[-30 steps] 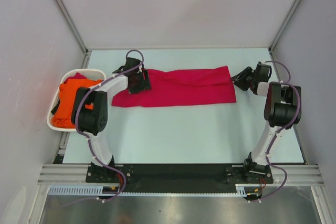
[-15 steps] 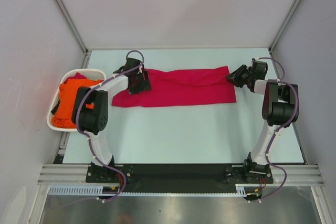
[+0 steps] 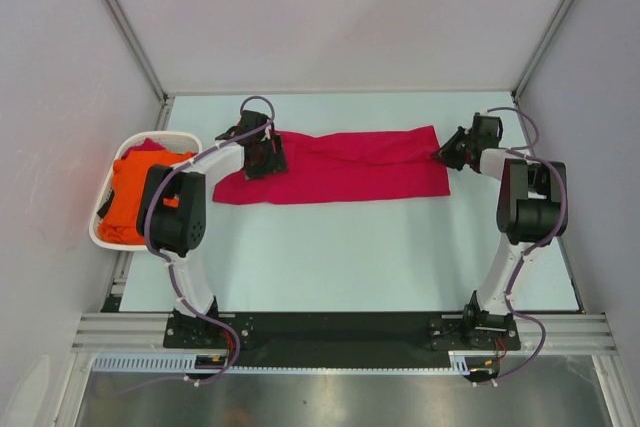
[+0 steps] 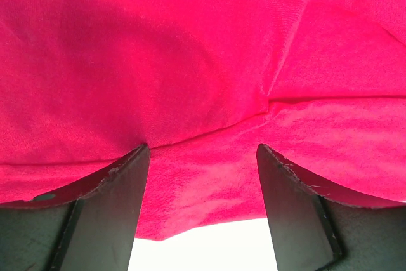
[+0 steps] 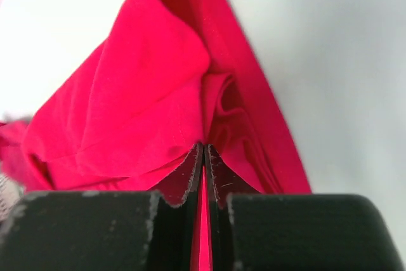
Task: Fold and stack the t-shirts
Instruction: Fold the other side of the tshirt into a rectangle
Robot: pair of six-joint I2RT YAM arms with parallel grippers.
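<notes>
Right end effector (image 3: 443, 154) sits at the crimson t-shirt's (image 3: 350, 172) right end, at about the middle of that edge. Its fingers are pressed together with a thin strip of red cloth pinched between them. From the right wrist view the cloth bunches into folds just beyond the closed tips (image 5: 204, 147). The left end effector (image 3: 262, 159) is over the same shirt's left end, closer to its near edge, with its fingers standing well apart and holding nothing. The left wrist view shows both dark fingers (image 4: 108, 201) low over the red fabric, with a crease running across the cloth between them. Whether the tips actually touch the cloth cannot be told.

The pale worktop (image 3: 350, 257) carries the crimson t-shirt. The shirt lies spread as a long band running left to right across the far half, mostly flat, with wrinkles along its far edge and a narrow point at its near left corner. Bare worktop shows on the near side of the shirt, between it and the arm bases.

A white oval basket (image 3: 100, 232) stands to the left of the crimson t-shirt, at the worktop's left edge and apart from the shirt. An orange t-shirt (image 3: 130, 197) is crumpled inside it, heaped up to the rim. A bit of crimson cloth shows at the basket's far side, behind the orange.
</notes>
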